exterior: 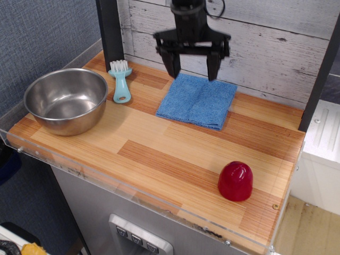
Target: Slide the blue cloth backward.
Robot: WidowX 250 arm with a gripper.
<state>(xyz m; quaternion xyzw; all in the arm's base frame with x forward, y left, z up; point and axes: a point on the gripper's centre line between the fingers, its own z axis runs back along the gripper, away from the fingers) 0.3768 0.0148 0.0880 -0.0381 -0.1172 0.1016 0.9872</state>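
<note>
The blue cloth (197, 101) lies flat and folded on the wooden tabletop (159, 149), near the back wall and right of centre. My gripper (192, 70) hangs above the cloth's back edge, lifted clear of it. Its two black fingers are spread apart and hold nothing.
A steel bowl (66, 100) stands at the left. A light-blue-handled brush (121, 79) lies behind it, left of the cloth. A red dome-shaped object (235, 180) sits at the front right. A white plank wall (276, 48) runs along the back. A black post (110, 32) stands at the back left.
</note>
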